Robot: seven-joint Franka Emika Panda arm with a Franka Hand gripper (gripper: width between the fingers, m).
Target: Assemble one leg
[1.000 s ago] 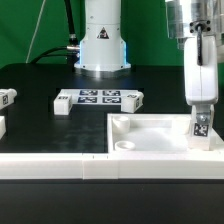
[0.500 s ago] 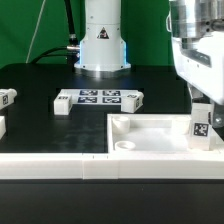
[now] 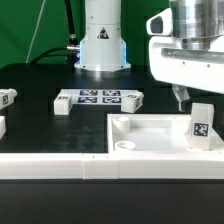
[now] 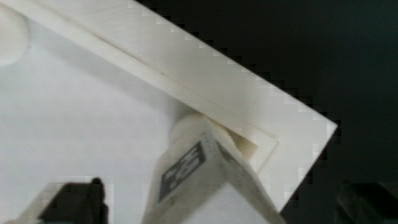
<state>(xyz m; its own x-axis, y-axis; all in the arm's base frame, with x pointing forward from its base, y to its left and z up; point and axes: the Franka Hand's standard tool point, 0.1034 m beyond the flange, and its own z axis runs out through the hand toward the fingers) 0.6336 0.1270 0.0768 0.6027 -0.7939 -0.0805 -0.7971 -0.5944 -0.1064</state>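
Observation:
The leg, a small white block with a black-and-white marker, stands upright in the corner of the large white tray at the exterior view's right. My gripper hangs just above it, open and holding nothing. One dark fingertip shows beside the leg's top. In the wrist view the leg rises from the tray's corner, between my spread fingers.
The marker board lies mid-table with small white blocks at its ends. Two more blocks lie at the exterior view's left. The arm's base stands behind.
My gripper has let go of the leg. The leg stays standing in the tray's corner.

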